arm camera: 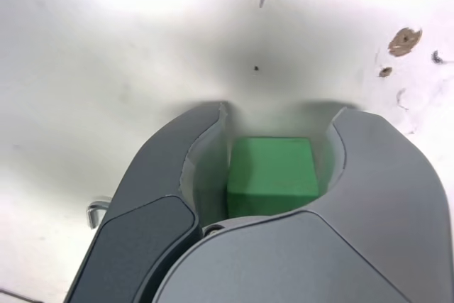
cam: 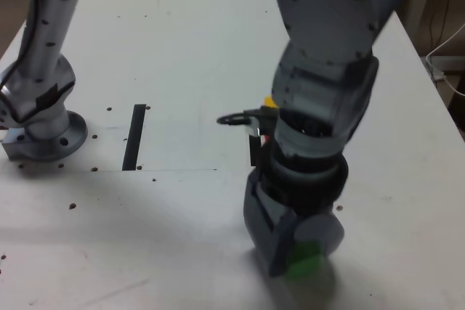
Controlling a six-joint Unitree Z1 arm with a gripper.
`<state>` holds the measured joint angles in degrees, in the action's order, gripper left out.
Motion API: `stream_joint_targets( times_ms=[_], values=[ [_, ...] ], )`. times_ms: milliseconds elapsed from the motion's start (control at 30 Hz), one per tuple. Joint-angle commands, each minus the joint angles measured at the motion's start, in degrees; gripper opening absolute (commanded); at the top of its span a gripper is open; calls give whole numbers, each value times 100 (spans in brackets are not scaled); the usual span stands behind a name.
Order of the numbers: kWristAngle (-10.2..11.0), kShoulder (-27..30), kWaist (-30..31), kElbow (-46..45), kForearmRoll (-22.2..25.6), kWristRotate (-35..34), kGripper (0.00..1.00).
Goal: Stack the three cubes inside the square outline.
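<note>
- Wrist view puts the green cube [arm camera: 272,170] right between the two grey jaws of the gripper [arm camera: 280,164], sitting on the white table [arm camera: 106,47]. One jaw lies against the cube's side; at the other a thin gap may remain, so whether the grip is firm I cannot tell.
- Exterior view shows the same gripper [cam: 301,252] low at the near edge of the table [cam: 182,34], pointing down, with the green cube [cam: 305,258] peeking out under it.
- Just behind the arm, a sliver of yellow cube [cam: 269,101] shows; the arm hides most of it.
- A sliver of red cube can be seen too; the arm may cover the rest.
- A narrow black strip [cam: 134,136] lies farther off, toward the exterior view's left, near the arm's base [cam: 43,136].
- Step in hand, as I judge it: picking up the green cube.
- Next move calls for a firm pinch, a straight lift, then carrying the cube to the outline without knocking the yellow one.
</note>
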<state>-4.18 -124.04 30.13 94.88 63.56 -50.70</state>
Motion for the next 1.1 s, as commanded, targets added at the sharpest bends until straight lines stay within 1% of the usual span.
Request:
stream_joint_targets(
  times_ms=[0,100,200,300,367,467,567,667,867,1067],
  values=[
    [58,155,10,-45,81,64,30],
    [245,364,3,-84,319,256,30],
    [456,591,-32,-66,719,563,30],
    [556,766,-122,-13,1080,984,30],
    [562,853,-221,36,1239,1334,30],
    [541,1004,-496,123,1415,2057,30],
    [526,1185,-846,146,1539,2705,30],
    [535,1353,-1227,135,1633,3197,30],
    [526,1457,-1968,111,1703,3886,30],
    [545,1413,-2497,112,1711,4291,30]
  ],
)
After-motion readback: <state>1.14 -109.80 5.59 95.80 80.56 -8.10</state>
